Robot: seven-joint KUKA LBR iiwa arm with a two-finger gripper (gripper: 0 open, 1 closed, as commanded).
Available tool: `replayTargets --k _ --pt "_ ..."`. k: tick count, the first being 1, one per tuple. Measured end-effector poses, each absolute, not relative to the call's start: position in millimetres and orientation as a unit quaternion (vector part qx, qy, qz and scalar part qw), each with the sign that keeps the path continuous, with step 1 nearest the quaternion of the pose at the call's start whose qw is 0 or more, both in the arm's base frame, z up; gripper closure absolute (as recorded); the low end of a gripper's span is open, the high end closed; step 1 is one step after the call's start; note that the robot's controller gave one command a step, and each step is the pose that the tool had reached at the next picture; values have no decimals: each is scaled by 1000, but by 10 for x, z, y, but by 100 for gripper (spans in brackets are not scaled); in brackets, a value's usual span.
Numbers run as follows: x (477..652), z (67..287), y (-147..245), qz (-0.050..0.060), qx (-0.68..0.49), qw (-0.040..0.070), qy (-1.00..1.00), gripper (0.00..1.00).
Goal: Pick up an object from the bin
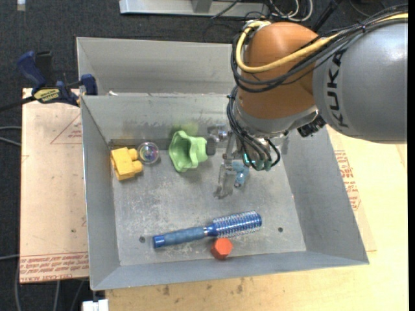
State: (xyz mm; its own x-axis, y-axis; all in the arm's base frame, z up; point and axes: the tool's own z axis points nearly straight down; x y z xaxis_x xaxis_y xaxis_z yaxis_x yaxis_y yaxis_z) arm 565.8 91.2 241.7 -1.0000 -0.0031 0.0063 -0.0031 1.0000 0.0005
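Broadly, the grey metal bin [97,193] takes up most of the camera view, its sloped walls running down to a scuffed flat floor. Next in size is the arm [363,76], which comes in from the right, with an orange cover [279,63] and looped cables at its wrist, hanging above the far right part of the floor. Below that cover the tool [224,192] points down, its tip low over bare floor near the middle of the bin. Whether it is open or closed cannot be told, but it has hold of nothing.

A blue hairbrush [207,230] lies along the near side of the floor, bristle head to the right, apart from the tool's tip. A crumpled green thing [187,149] sits just to the left of the tool and is the nearest thing to it. A yellow block [126,162] rests at the far left. A clear ball [148,152] lies just beside the block, between it and the green thing. A small orange-red cap [222,248] sits by the near wall, just beside the brush's neck.
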Motion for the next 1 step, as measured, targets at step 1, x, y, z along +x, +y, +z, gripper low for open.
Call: replayTargets --k 1 --pt "4977 1810 642 1 11 6 -1000 0"
